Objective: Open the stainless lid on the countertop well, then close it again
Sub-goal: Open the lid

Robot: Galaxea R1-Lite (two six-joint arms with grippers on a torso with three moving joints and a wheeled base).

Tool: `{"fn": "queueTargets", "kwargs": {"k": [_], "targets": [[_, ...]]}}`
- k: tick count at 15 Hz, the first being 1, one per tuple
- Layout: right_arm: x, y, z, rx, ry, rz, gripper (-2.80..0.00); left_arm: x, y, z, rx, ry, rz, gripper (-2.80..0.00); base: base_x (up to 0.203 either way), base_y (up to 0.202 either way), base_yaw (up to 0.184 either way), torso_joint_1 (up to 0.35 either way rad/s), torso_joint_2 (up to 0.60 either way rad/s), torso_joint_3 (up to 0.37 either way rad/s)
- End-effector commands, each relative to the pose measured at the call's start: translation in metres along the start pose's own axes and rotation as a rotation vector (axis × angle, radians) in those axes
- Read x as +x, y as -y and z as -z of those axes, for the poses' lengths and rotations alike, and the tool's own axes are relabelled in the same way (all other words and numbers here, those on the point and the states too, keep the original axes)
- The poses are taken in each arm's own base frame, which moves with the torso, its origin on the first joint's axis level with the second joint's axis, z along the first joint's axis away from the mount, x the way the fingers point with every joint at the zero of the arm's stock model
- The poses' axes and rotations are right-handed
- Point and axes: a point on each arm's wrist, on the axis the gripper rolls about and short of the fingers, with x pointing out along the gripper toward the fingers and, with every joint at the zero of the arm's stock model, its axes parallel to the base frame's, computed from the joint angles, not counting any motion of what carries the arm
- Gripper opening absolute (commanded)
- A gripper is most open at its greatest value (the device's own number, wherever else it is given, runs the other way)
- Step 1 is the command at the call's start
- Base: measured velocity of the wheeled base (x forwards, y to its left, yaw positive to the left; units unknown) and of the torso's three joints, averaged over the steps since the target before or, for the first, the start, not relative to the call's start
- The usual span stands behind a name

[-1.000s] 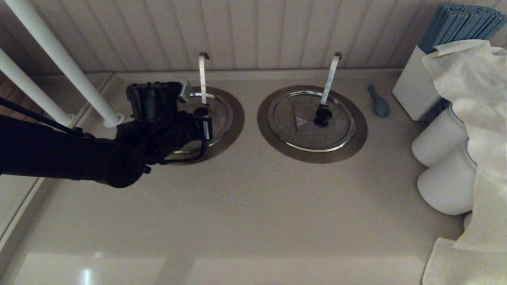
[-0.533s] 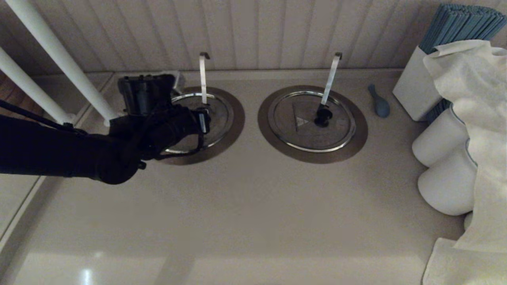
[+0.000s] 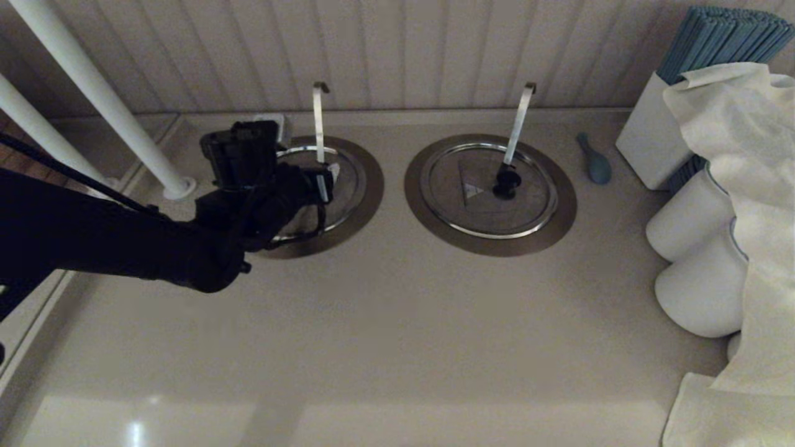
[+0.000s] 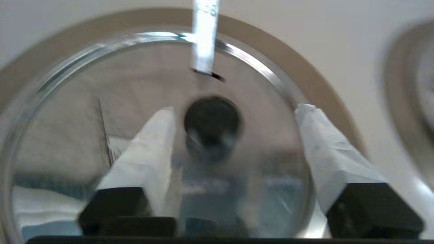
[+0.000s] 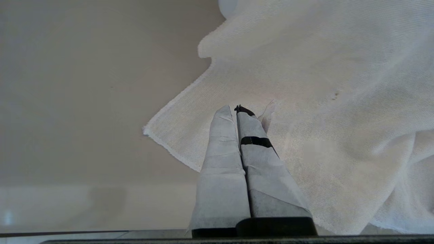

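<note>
left gripper [image 4: 234, 112] spread wide around the stainless lid [image 4: 67, 135]'s black knob [image 4: 212, 118], gripping nothing.

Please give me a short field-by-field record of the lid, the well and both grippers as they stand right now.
stainless lid: flat on the countertop well, closed
knob: black, at the lid's centre, between the left gripper's fingers, ungripped
ladle handle: upright, passing through the lid
left gripper: open, over the lid
right gripper: shut, parked above a white cloth
twin lid: closed, to the right, untouched
</note>
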Motion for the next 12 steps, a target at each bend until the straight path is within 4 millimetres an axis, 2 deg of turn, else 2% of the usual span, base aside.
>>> {"fn": "queueTargets", "kwargs": {"k": [1,3,12], "targets": [[0.0,0.0,0.0,0.001,-0.001,0.0,-2.8,0.016,-0.002,0.021,0.004,-0.015,-0.032,0.0,0.0,0.0,0.0,0.0,0.0,0.0],[0.0,0.0,0.0,0.001,-0.002,0.0,-2.8,0.015,-0.004,0.017,0.002,-0.001,-0.039,0.0,0.0,0.0,0.0,0.0,0.0,0.0],[0.0,0.0,0.0,0.0,-0.001,0.0,-2.8,0.023,-0.008,0.029,0.018,0.009,-0.051,0.0,0.0,0.0,0.0,0.0,0.0,0.0]]}}
